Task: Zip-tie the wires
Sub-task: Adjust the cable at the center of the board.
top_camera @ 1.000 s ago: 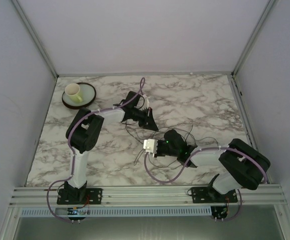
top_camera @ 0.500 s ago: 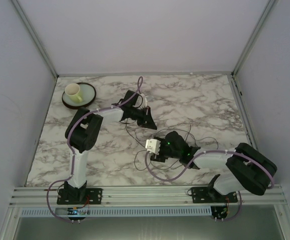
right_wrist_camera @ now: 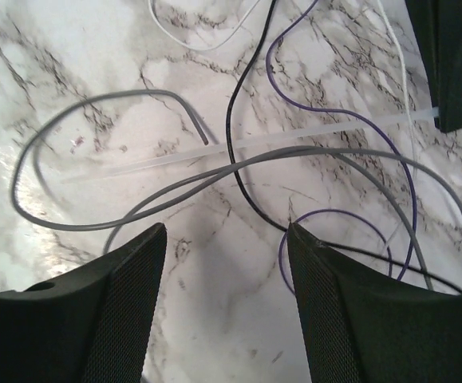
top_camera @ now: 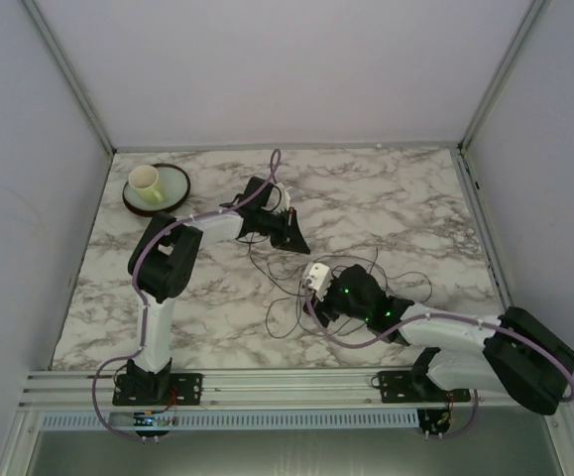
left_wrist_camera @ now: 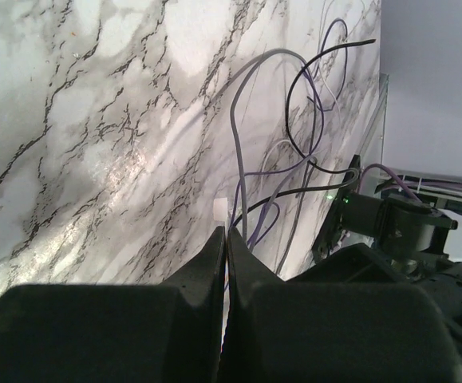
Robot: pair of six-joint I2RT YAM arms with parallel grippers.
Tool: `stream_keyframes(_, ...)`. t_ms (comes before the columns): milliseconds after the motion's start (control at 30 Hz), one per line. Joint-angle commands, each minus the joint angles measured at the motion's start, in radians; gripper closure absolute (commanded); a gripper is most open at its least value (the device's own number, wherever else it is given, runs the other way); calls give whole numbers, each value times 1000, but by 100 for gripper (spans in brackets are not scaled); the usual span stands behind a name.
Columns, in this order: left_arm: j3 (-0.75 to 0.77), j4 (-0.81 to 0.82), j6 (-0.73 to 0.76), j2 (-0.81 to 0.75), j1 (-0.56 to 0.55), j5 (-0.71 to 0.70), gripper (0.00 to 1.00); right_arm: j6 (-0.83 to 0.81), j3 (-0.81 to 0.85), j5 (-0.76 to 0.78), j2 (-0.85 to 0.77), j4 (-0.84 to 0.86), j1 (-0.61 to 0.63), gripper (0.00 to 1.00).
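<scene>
Right fingers [right_wrist_camera: 135,295] are hovering released above the wires [right_wrist_camera: 227,120], lying loose on the counter [right_wrist_camera: 55,64] across a zip tie [right_wrist_camera: 159,163] — its head is sitting at two o'clock in the clenched left fingers [left_wrist_camera: 213,259]. Bunching all strands before looping seems wise.

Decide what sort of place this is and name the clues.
Probably a robotics test booth: plain white panels wall in a marble-patterned table, the left arm and right arm are bolted to a metal rail, and loose wires lie on the table.

The right pincer [right_wrist_camera: 224,233] has opened over the wires [right_wrist_camera: 294,150], its arm's elbow [top_camera: 529,359] apparently swinging out rightward.
</scene>
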Motion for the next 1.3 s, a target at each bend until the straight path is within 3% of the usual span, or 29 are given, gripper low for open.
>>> stream_keyframes(0, 33, 16, -3, 12, 6, 8, 100, 270, -7, 37, -110, -39, 12, 38)
stream_keyframes(100, 30, 15, 0, 9, 5, 4, 100, 415, -10, 66, -176, -65, 12, 38)
stream_keyframes(267, 13, 23, 0, 1, 4, -16, 100, 518, 55, 28, -181, -145, 5, 36)
stream_keyframes(667, -42, 123, -73, -12, -2, -33, 100, 521, 289, -190, 194, -342, -16, 35)
stream_keyframes(867, -35, 123, -78, -12, -4, -36, 100, 519, 298, -252, 247, -355, -9, 36)
stream_keyframes(1100, -35, 129, -85, -11, -5, -44, 100, 523, 313, -313, 237, -367, 5, 53)
stream_keyframes(1267, -49, 161, -112, -20, -6, -51, 100, 519, 369, -323, 265, -364, 5, 78)
